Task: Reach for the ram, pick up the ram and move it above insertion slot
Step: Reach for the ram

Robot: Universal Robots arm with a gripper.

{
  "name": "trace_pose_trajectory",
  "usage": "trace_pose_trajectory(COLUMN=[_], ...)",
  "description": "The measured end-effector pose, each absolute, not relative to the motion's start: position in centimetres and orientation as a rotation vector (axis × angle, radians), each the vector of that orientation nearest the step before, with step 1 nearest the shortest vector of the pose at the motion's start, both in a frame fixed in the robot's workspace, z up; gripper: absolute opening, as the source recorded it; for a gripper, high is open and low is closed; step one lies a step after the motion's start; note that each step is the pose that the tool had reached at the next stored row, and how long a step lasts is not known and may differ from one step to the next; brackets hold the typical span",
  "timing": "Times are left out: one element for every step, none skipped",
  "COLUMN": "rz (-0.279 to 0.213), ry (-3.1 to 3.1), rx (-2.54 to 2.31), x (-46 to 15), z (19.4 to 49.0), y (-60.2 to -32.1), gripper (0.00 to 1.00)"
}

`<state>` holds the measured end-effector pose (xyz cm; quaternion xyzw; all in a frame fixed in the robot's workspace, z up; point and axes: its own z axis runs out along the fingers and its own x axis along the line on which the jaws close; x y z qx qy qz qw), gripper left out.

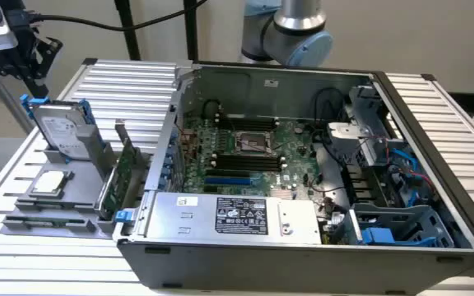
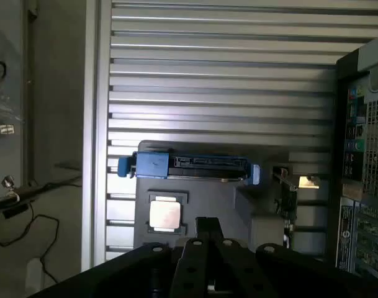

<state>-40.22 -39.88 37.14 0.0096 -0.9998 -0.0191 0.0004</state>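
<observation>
black gripper (image 2: 207, 226) hovers over the silver hard drive in its blue caddy (image 1: 60, 129), fingers together, nothing gripped. thin green ram stick (image 1: 46, 220) seemingly laid flat, camera-side of that drive. reach is best squared to its long edges.

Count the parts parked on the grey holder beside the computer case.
4: the hard drive upright at the back, the processor flat before it, the expansion card on edge nearest the case, the ram lying along the front. Others may be hidden behind them.
</observation>
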Motion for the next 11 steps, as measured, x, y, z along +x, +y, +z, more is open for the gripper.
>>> trace_pose_trajectory(rz=[-0.06,-0.06,-0.06,-0.06,-0.06,-0.06,-0.06,-0.06,-0.06,-0.06,-0.06], ry=[-3.14,-3.14,-3.14,-3.14,-3.14,-3.14,-3.14,-3.14,-3.14,-3.14,-3.14], rx=[0.03,0.03,0.03,0.03,0.03,0.03,0.03,0.03,0.03,0.03,0.03], x=[-40.22,-40.22,-40.22,-40.22,-40.22,-40.23,-40.22,-40.22,-40.22,-40.22,-40.22], z=[37.14,37.14,37.14,37.15,37.14,37.14,37.14,37.14,37.14,37.14,37.14], y=[-39.87,-39.88,-39.87,-39.88,-39.88,-39.87,-39.87,-39.88,-39.87,-39.88,-39.87], gripper=[0.11,0.11,0.11,0.11,0.11,0.11,0.11,0.11,0.11,0.11,0.11])
